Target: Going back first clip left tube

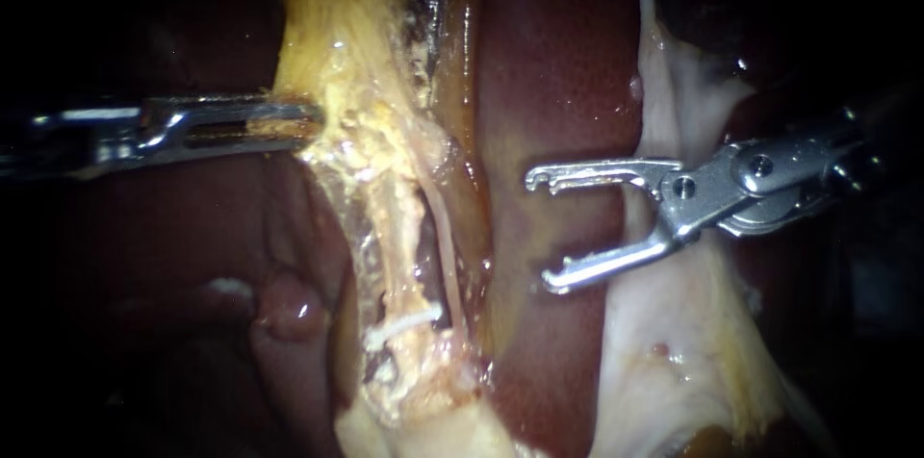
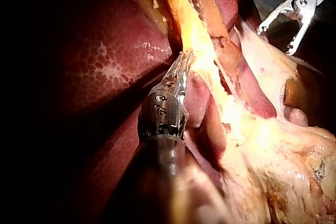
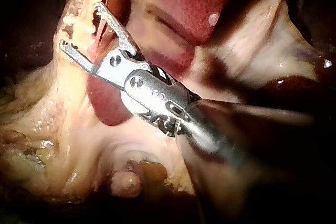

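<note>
My left instrument (image 1: 310, 123) comes in level from the left, its jaws shut on the edge of the yellow fatty tissue (image 1: 366, 63) above the tubes. In the left wrist view its jaws (image 2: 182, 61) are buried in that same yellow strand. Below the grip, the left tube (image 1: 397, 227) runs downward with a white clip (image 1: 402, 323) across it. A thinner pink tube (image 1: 449, 251) lies just to its right. My right instrument (image 1: 544, 227) stands over the liver to the right of the tubes, its jaws open and empty, apart from the tubes. Its open jaws (image 3: 80, 27) point toward the yellow strand.
A dark red band of liver (image 1: 553, 83) runs between the tubes and my right instrument. Pale whitish tissue (image 1: 674, 343) lies under and below the right shaft. More liver (image 1: 192, 256) fills the dim left side. My right instrument (image 2: 274, 40) also shows far off in the left wrist view.
</note>
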